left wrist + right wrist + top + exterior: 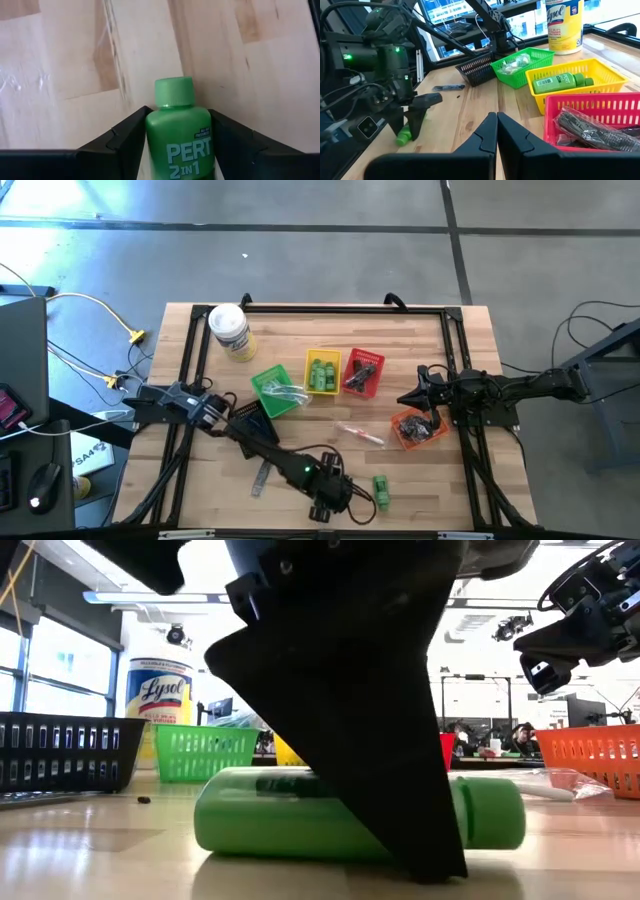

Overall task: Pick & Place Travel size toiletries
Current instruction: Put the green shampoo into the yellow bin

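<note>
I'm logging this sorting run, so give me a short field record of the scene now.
left gripper: jaws either side of the green Pert mini bottle lying on the wooden table
right gripper: shut, empty, above the orange basket
yellow basket: holds other green bottles
red basket: dark wrapped items
loose on table: clear wrapped stick

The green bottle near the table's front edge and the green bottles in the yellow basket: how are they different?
The front green bottle lies on the bare table, while the basket bottles lie inside the yellow basket. The front green bottle sits between the left end effector fingers; no finger touches the basket bottles. All are green with green caps and lie on their sides.
</note>
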`<action>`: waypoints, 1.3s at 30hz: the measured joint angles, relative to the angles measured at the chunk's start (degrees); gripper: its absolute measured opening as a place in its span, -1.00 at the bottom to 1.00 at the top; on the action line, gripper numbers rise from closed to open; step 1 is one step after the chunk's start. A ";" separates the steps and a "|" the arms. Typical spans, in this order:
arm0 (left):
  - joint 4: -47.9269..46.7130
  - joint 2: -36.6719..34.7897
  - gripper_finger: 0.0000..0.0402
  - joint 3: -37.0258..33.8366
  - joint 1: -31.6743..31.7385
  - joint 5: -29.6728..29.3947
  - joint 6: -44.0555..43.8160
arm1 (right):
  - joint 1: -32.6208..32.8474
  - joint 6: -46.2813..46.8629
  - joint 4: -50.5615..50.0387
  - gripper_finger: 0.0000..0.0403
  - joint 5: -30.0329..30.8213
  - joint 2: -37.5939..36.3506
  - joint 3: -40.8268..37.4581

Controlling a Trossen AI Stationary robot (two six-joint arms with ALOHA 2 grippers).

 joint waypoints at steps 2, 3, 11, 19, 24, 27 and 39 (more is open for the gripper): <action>0.00 0.02 0.00 0.03 0.09 0.06 1.51 | 0.00 0.00 -0.04 -0.99 -0.03 0.00 0.00; -0.25 0.07 0.00 0.46 0.06 -0.03 2.65 | 0.00 0.00 -0.04 -0.99 -0.05 0.00 0.00; -2.66 0.73 0.00 5.95 -0.04 -0.79 6.02 | 0.00 -0.13 -0.11 -0.99 -0.03 0.00 0.00; -4.74 0.68 0.00 10.30 0.00 -0.84 8.92 | 0.00 -0.04 -0.13 -0.99 -0.08 0.00 0.00; -13.55 0.62 0.00 13.73 -0.06 -0.33 3.17 | 0.00 -0.02 -0.15 -0.99 -0.08 0.00 0.00; -18.42 0.35 0.00 14.31 -0.10 -0.30 -1.47 | 0.00 -0.02 -0.15 -0.99 -0.08 0.00 0.00; -16.30 0.68 0.00 11.51 -0.56 3.03 -3.63 | 0.00 -0.20 -0.17 -0.99 -0.08 0.00 0.00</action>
